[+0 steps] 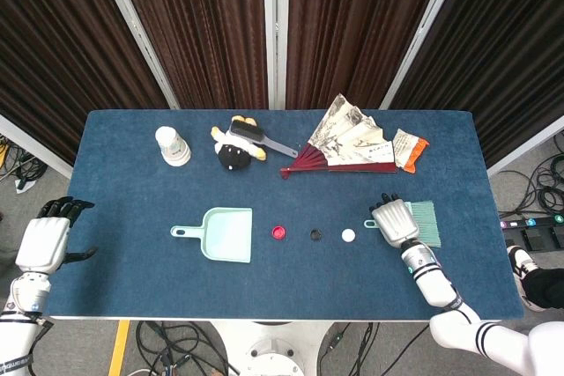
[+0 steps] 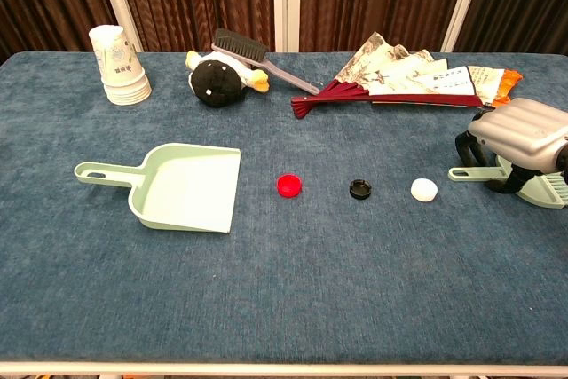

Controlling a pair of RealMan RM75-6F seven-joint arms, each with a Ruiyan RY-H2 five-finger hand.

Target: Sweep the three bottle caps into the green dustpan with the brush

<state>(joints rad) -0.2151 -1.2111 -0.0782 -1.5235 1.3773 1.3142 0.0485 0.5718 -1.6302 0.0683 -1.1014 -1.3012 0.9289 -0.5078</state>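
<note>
Dark curtains behind the blue table (image 1: 123,261). Head view: green dustpan (image 1: 225,234) center-left; red cap (image 1: 279,233), black cap (image 1: 315,235), white cap (image 1: 348,236) in a row to its right, none swept. Right robot hand (image 1: 396,220) lies on the brush (image 1: 425,220), center-right. Left robot hand (image 1: 46,239), lower left, holds nothing, fingers apart.

Chest view: right robot hand (image 2: 519,141) covers part of the brush; can't tell if the grip has closed. All sweeping is left.

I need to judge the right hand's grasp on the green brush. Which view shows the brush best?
Head view: the green brush shows its bristles beside the right hand. Chest view shows only its handle and a bristle edge behind the hand.
</note>
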